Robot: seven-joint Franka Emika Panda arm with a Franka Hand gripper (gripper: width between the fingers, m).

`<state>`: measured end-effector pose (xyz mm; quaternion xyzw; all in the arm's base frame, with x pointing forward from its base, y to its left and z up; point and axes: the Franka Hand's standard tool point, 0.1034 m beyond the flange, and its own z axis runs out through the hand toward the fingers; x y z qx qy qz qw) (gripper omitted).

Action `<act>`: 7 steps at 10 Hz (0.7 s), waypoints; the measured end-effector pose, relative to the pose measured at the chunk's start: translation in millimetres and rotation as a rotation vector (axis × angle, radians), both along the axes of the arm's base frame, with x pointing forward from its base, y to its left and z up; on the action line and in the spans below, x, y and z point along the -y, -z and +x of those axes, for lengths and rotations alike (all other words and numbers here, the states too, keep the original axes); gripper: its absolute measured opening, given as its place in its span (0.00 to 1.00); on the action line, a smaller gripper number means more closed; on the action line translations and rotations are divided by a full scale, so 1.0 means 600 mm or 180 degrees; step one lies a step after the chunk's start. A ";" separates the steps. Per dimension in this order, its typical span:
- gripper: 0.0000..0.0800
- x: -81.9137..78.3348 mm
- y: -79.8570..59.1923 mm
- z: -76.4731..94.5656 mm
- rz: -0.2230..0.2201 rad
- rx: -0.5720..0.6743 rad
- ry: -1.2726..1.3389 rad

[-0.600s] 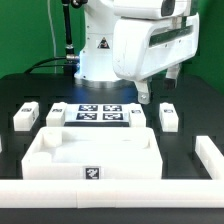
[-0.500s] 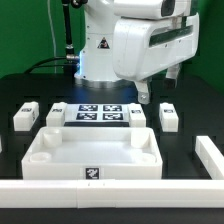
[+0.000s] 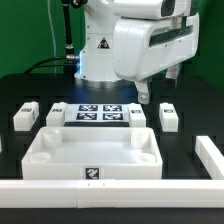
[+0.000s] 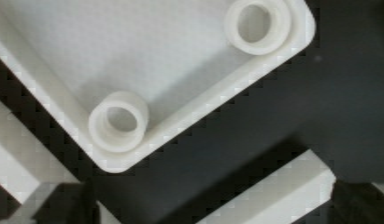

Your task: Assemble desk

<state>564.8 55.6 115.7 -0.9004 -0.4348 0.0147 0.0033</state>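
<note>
Matte black bench (image 3: 20, 90) spans the ext. view. White robot arm (image 3: 140, 45), glossy rounded shells, fills upper centre. Desk top (image 3: 95, 150) sits lower centre on the bench: big white plastic rect. tray w/ raised rim and a small b/w tag on its front wall. Marker board (image 3: 98, 112), thin and flat, lies just behind it. Four blocky white legs (image 3: 25, 115) stand two per side of the board, apart from the tray. Claw (image 3: 143, 93), dark tips under the arm, is spread wide, gripping nothing. Wrist view shows smooth tray floor w/ two round ring sockets (image 4: 121, 118) by the rim.
</note>
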 end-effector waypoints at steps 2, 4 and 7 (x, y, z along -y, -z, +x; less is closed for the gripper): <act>0.81 0.002 0.000 -0.001 -0.0001 -0.0001 -0.0040; 0.81 0.032 0.006 -0.018 0.0015 -0.0045 -0.0778; 0.81 0.043 0.020 -0.031 0.0031 0.0029 -0.1530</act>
